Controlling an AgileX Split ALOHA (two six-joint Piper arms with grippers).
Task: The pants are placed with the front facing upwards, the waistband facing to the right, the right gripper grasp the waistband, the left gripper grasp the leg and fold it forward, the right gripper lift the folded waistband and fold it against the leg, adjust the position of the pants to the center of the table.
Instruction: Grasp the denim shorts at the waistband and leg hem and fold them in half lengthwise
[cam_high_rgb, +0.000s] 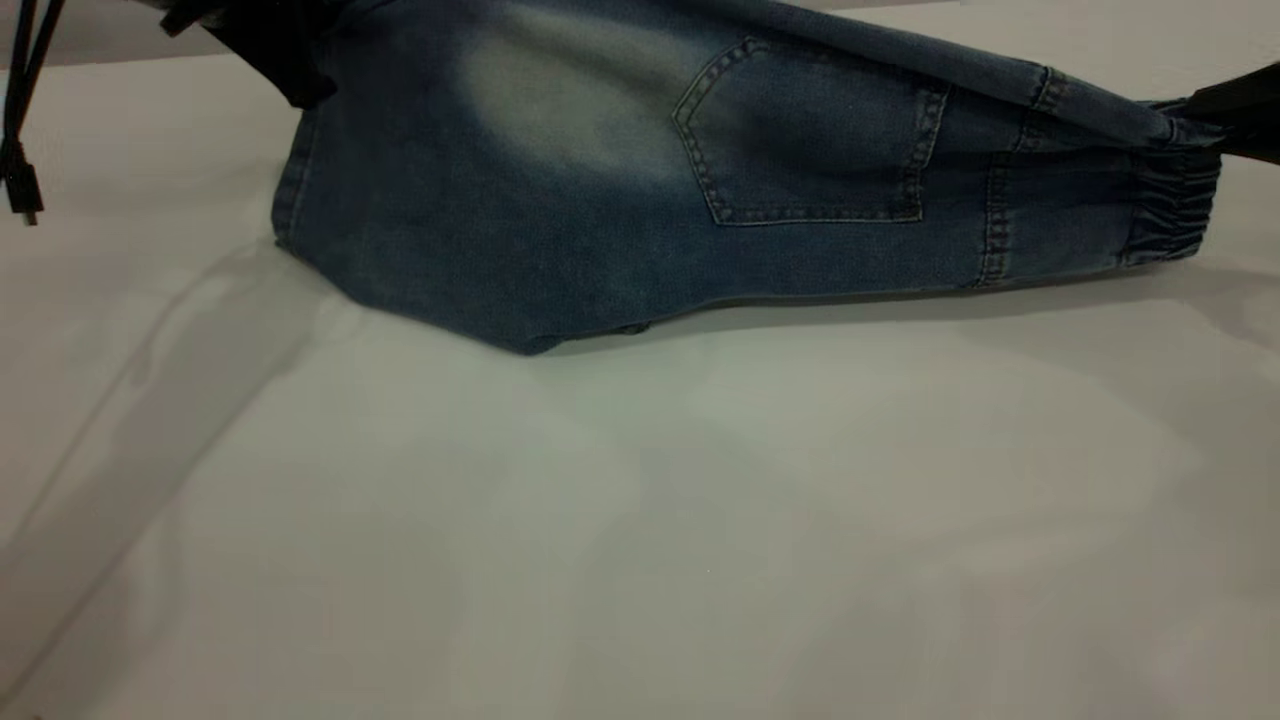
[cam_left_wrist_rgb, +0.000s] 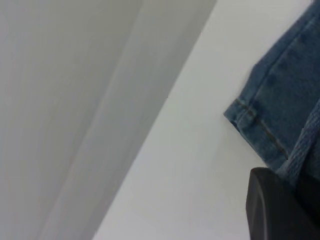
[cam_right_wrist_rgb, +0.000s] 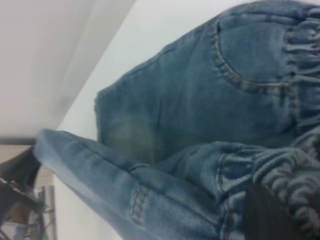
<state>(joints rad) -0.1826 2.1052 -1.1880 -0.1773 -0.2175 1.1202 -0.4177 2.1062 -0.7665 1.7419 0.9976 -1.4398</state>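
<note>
The blue denim pants (cam_high_rgb: 620, 200) hang stretched between my two grippers, back pocket (cam_high_rgb: 810, 140) facing the camera. Their lower fold rests on the white table (cam_high_rgb: 640, 520). At the upper left my left gripper (cam_high_rgb: 275, 55) is shut on the leg end; its wrist view shows the stitched hem (cam_left_wrist_rgb: 260, 125) beside one black finger (cam_left_wrist_rgb: 275, 210). At the right edge my right gripper (cam_high_rgb: 1235, 120) is shut on the elastic waistband (cam_high_rgb: 1170, 210). The right wrist view shows the gathered waistband (cam_right_wrist_rgb: 295, 170) against a black finger (cam_right_wrist_rgb: 270, 215). Both grippers' tips are visible at the cloth.
A black cable (cam_high_rgb: 20, 120) hangs at the far left of the exterior view. White tabletop spreads wide in front of the pants. The table's far edge (cam_left_wrist_rgb: 165, 110) runs beside the leg hem in the left wrist view.
</note>
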